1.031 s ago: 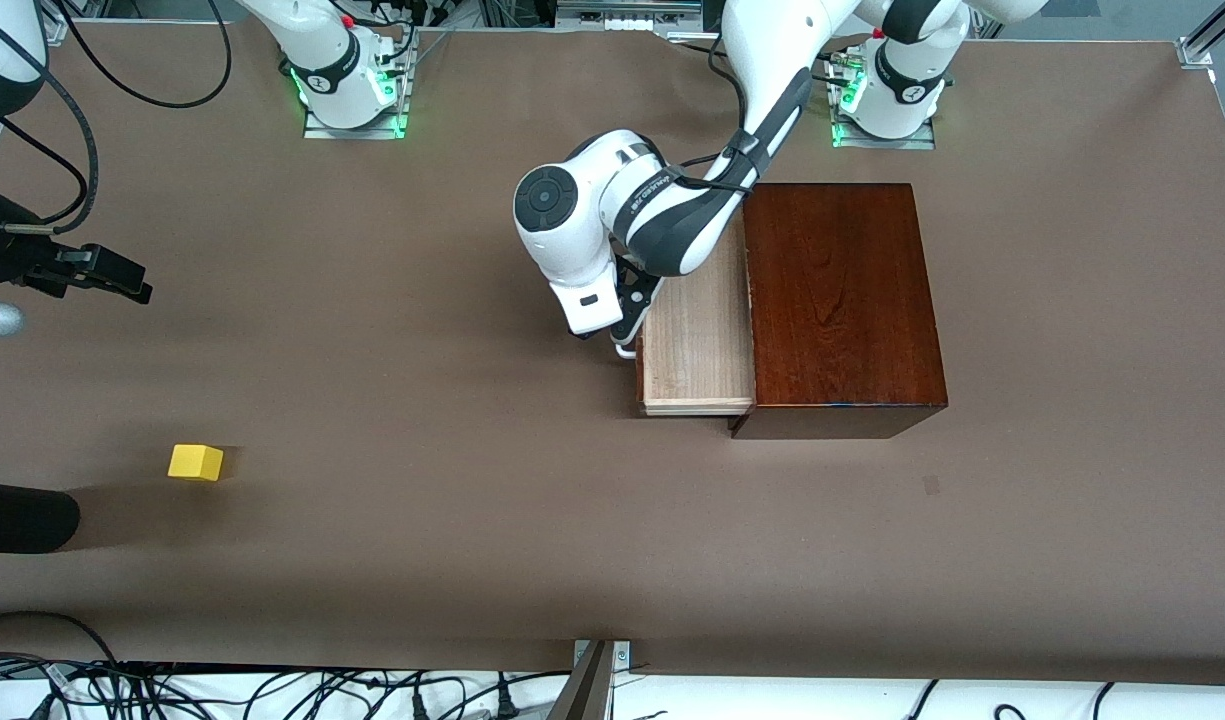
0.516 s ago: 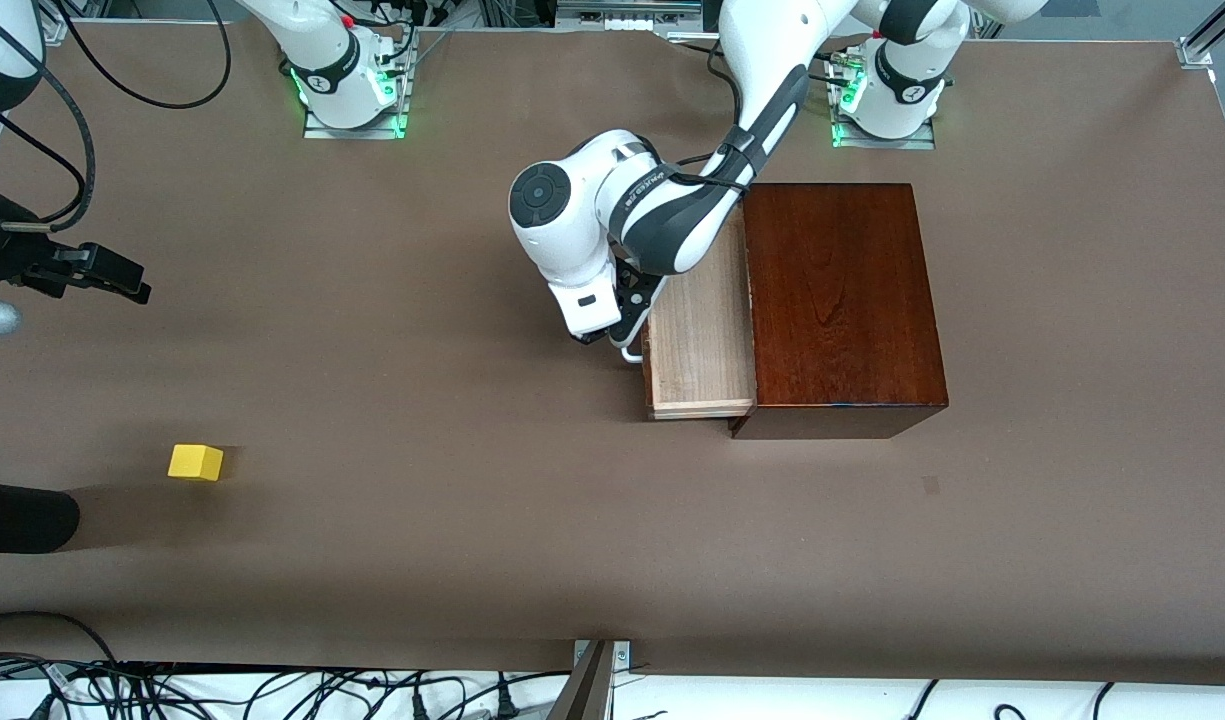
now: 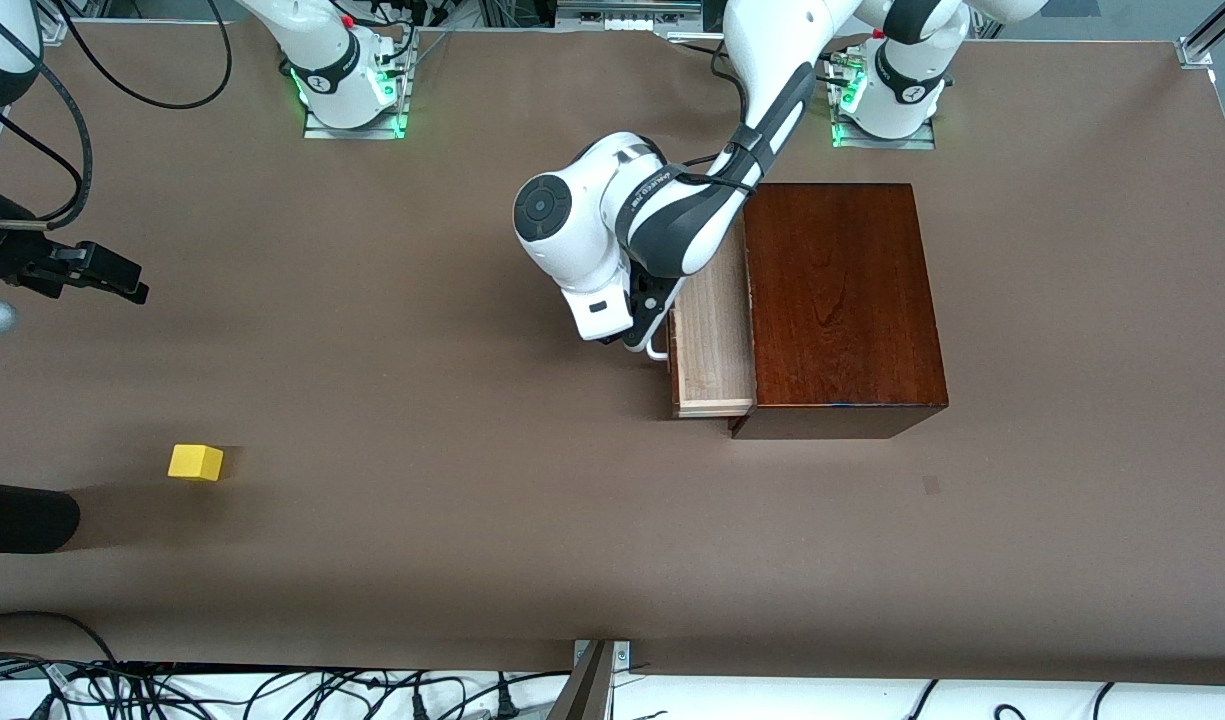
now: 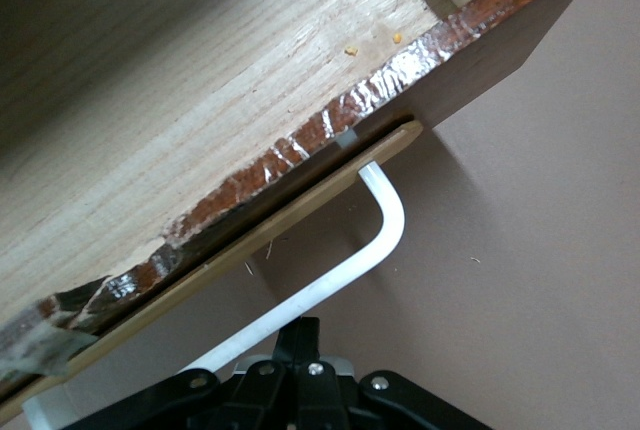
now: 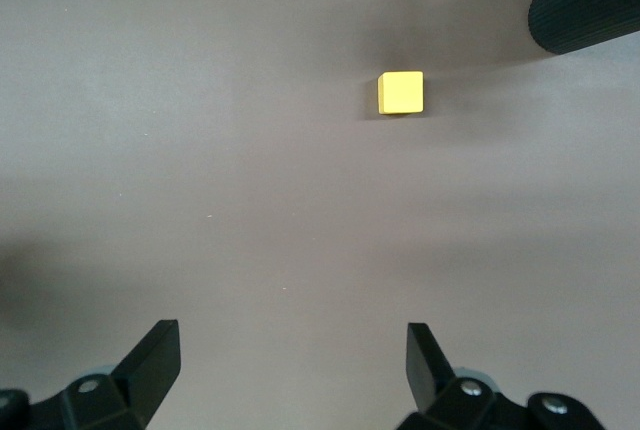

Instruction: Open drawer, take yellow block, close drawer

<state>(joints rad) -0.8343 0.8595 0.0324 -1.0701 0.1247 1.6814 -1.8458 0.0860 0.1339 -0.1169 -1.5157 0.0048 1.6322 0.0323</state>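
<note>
The dark reddish-brown box (image 3: 842, 300) stands at the left arm's end of the table. Its pale-wood drawer (image 3: 714, 350) sticks out partly, and the tray (image 4: 200, 100) shows nothing in it. My left gripper (image 3: 644, 340) is shut, with its fingertips (image 4: 312, 335) against the white bar handle (image 4: 385, 230) on the drawer front. The yellow block (image 3: 195, 462) lies on the table toward the right arm's end, and it also shows in the right wrist view (image 5: 401, 92). My right gripper (image 3: 122, 282) hangs open and empty over bare table, apart from the block.
A black cylindrical object (image 3: 22, 515) reaches in at the table's edge beside the block and shows in the right wrist view (image 5: 585, 10). Cables lie along the table's near edge. The brown table (image 3: 422, 400) lies bare between block and box.
The drawer has slid farther into the box, and my left gripper has moved with the handle toward the box. The right arm and the block have not moved.
</note>
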